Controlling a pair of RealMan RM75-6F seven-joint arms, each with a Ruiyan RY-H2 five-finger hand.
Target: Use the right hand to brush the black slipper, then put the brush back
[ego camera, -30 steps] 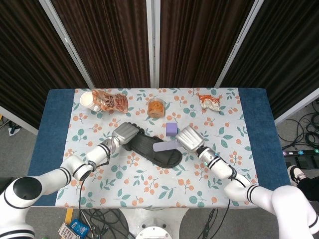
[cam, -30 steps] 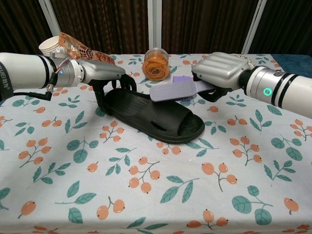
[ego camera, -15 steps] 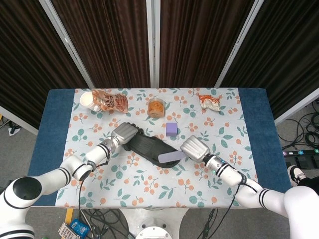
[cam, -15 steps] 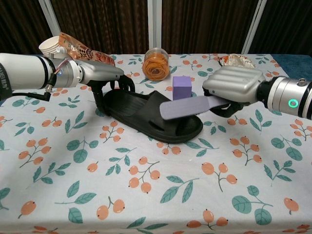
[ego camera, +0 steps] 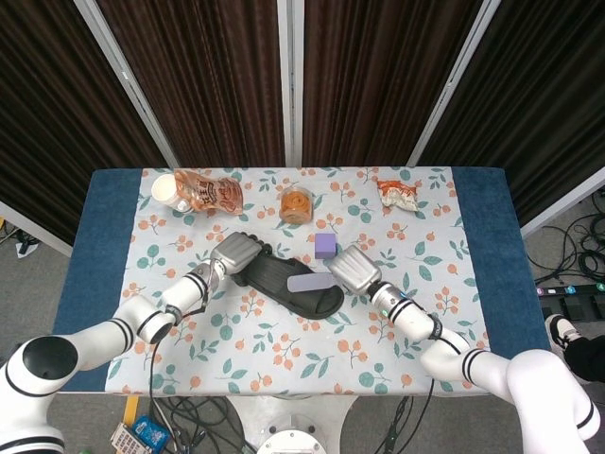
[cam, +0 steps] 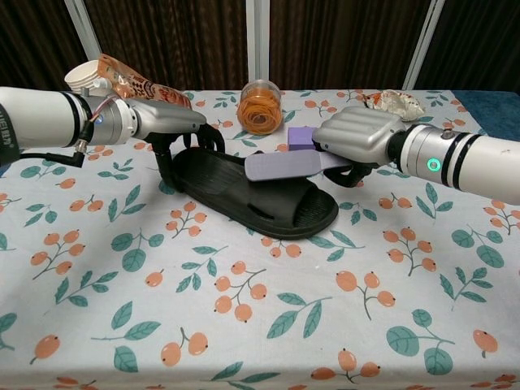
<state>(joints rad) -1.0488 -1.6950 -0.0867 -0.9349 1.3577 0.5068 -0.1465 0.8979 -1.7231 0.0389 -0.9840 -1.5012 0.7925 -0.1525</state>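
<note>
The black slipper (ego camera: 284, 279) (cam: 244, 195) lies slantwise in the middle of the flowered table, heel to the left, toe to the right. My left hand (ego camera: 236, 251) (cam: 166, 122) holds its heel end, fingers curled over the rim. My right hand (ego camera: 352, 267) (cam: 357, 138) grips the handle of a flat lilac brush (ego camera: 309, 281) (cam: 284, 165). The brush head lies over the slipper's strap, near its middle. Whether the bristles touch the slipper I cannot tell.
A purple cube (ego camera: 325, 245) (cam: 300, 137) stands just behind the slipper, close to my right hand. At the back are an orange-filled jar (ego camera: 296, 204) (cam: 260, 106), a snack bag (ego camera: 194, 192) with a paper cup (cam: 122, 80), and a crumpled wrapper (ego camera: 398, 194) (cam: 393, 101).
My right hand swept the brush from the slipper's strap down to its toe, then back up and left over the strap. The left hand and slipper stayed put.
</note>
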